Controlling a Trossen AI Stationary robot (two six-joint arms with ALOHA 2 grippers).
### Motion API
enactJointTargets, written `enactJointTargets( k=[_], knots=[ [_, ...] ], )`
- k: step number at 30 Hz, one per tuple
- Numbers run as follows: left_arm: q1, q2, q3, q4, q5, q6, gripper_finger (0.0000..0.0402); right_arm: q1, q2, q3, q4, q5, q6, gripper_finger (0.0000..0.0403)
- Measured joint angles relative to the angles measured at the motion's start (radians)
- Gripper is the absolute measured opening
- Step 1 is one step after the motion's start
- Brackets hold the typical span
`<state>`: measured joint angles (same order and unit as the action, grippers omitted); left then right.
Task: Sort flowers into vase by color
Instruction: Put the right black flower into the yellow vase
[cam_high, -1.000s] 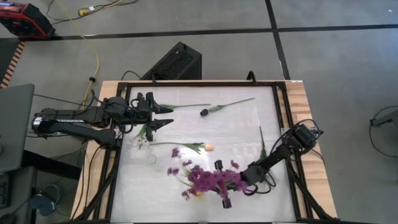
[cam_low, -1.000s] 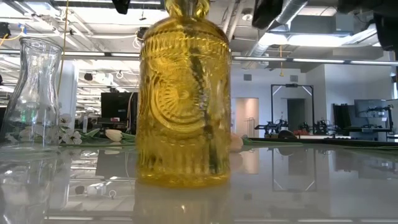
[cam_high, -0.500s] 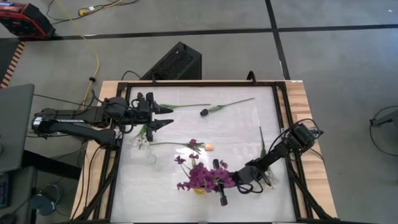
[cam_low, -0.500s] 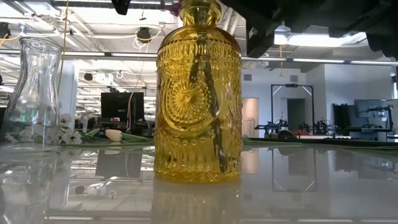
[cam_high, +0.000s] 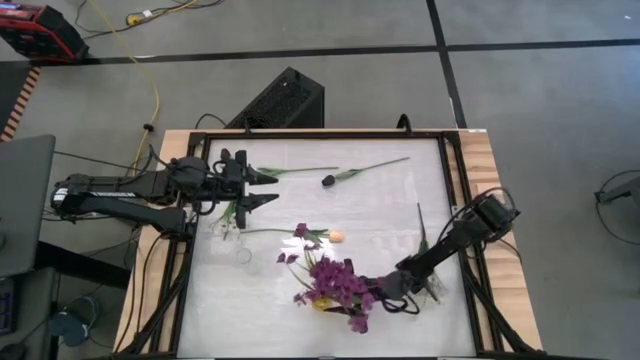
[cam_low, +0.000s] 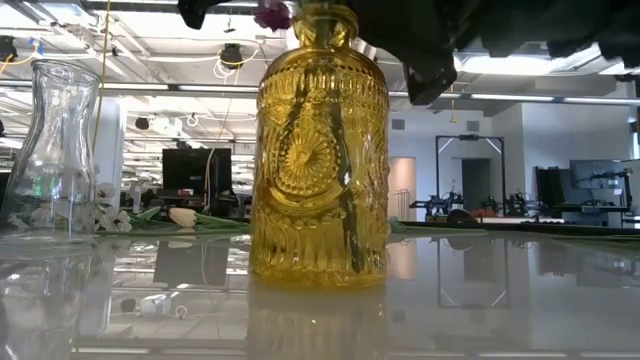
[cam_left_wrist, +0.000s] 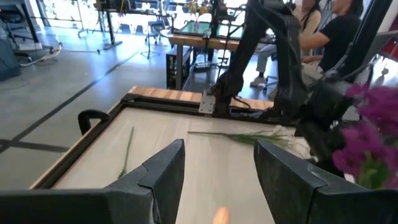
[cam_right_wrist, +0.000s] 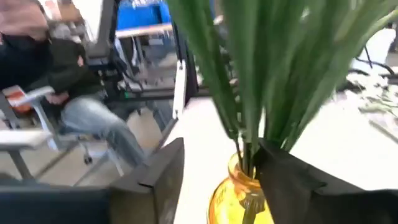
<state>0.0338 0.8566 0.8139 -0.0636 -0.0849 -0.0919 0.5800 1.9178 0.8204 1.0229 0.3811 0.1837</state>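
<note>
Spread apart, the jaws of my left gripper (cam_high: 262, 187) hover empty over the table's far left part. My right gripper's jaws are open, though I can't tell whether they are moving; it sits beside the green stems (cam_right_wrist: 249, 81) of the purple cluster flowers (cam_high: 335, 284) standing in the embossed amber glass vase (cam_low: 319, 160). A cream-peach tulip (cam_high: 336, 236) and a dark tulip bud (cam_high: 327, 181) lie on the white tabletop (cam_high: 380, 210).

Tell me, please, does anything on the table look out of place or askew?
Nothing is spilled or broken. The yellow vase stands upright with the purple flowers in it. A cream-peach tulip and a dark tulip bud lie flat on the table, not yet in a vase.
</note>
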Motion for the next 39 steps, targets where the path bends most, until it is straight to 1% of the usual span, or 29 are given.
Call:
enactJointTargets(
  k=[4, 7, 11, 14, 19, 22, 25, 28, 30, 32, 34, 35, 37, 39],
  knots=[
    [0.0, 0.0, 0.0, -0.015, 0.0, -0.001, 0.0181, 0.0, -0.111, 0.0, -0.229, -0.024, 0.006, 0.0256],
    [0.0, 0.0, 0.0, -0.026, -0.001, -0.001, 0.0181, 0.003, -0.208, -0.001, -0.42, -0.05, 0.041, 0.0261],
    [0.0, 0.0, 0.0, -0.049, -0.001, -0.002, 0.0181, 0.001, -0.339, -0.001, -0.684, -0.088, 0.156, 0.0261],
    [0.0, 0.0, 0.0, -0.069, -0.001, -0.002, 0.0181, 0.001, -0.415, -0.001, -0.804, -0.117, 0.194, 0.0261],
    [0.001, 0.0, 0.0, -0.078, -0.002, 0.001, 0.0181, -0.005, -0.519, -0.001, -0.945, -0.225, 0.233, 0.0261],
    [0.001, 0.0, 0.0, -0.081, -0.008, 0.001, 0.0181, -0.024, -0.591, -0.001, -1.095, -0.27, 0.29, 0.0261],
    [0.001, 0.001, 0.0, -0.088, -0.012, 0.001, 0.0181, -0.051, -0.653, -0.001, -1.258, -0.276, 0.337, 0.0261],
    [0.001, 0.013, 0.0, -0.097, -0.034, 0.0, 0.0181, -0.086, -0.709, -0.001, -1.383, -0.276, 0.34, 0.0261],
    [0.001, 0.027, 0.0, -0.115, -0.049, 0.0, 0.0181, -0.127, -0.737, -0.001, -1.458, -0.277, 0.322, 0.0261],
    [0.001, 0.046, 0.0, -0.113, -0.061, 0.0, 0.0181, -0.185, -0.76, -0.001, -1.53, -0.247, 0.269, 0.026],
    [0.001, 0.065, 0.0, -0.111, -0.061, 0.001, 0.0181, -0.27, -0.77, -0.001, -1.586, -0.201, 0.208, 0.026],
    [0.001, 0.075, 0.0, -0.106, -0.062, 0.001, 0.0181, -0.32, -0.771, -0.001, -1.603, -0.2, 0.164, 0.026],
    [0.001, 0.094, 0.0, -0.1, -0.062, 0.001, 0.0181, -0.435, -0.763, -0.001, -1.621, -0.217, 0.064, 0.026],
    [0.001, 0.111, 0.0, -0.106, -0.061, 0.0, 0.0181, -0.559, -0.747, -0.001, -1.608, -0.27, -0.057, 0.026]
  ],
)
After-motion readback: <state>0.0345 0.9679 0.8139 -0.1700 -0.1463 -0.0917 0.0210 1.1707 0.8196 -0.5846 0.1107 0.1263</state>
